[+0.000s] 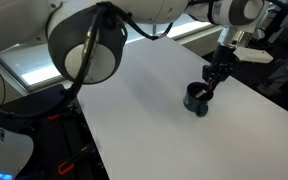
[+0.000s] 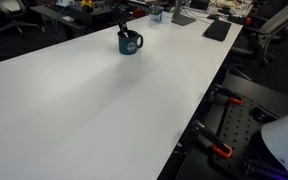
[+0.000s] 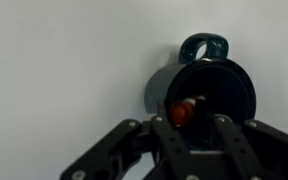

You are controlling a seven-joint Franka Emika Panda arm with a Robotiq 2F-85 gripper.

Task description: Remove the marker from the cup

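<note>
The cup (image 3: 222, 80) is seen standing upright on the white table (image 1: 134, 110), with its handle (image 3: 204, 45) turned away from the wrist camera. The marker (image 3: 185, 110) is inside it, and its reddish-orange end is leaned towards the near part of the rim. The gripper (image 3: 188, 130) is held directly over the cup, with one finger to each side of the marker's upper end. The jaws are drawn in close about the marker. The wrist view is blurred there, however, so it cannot be told whether the pads are pressed on the marker or a small gap is left. The exterior views are too distant to settle it; in an exterior view the gripper (image 1: 215, 80) is shown low over the rim.

Several faults are judged possible from here:

- **Slipping:** if a lift is begun without a firm clamp, the marker may be let slip and fall back into the cup.
- **Pivoting:** only the marker's tip appears to lie between the fingers, so a shallow hold could let the pen pivot or be flicked out onto the table.
- **Tipping the cup:** because the marker is leaned on the rim, a slanted pull could drag it along the wall, and the small cup could be tipped or slid across the smooth surface.
- **Catching the rim:** the rim could be caught by a finger if the gripper is lowered further.

A straight upward pull is judged the safest.
</note>
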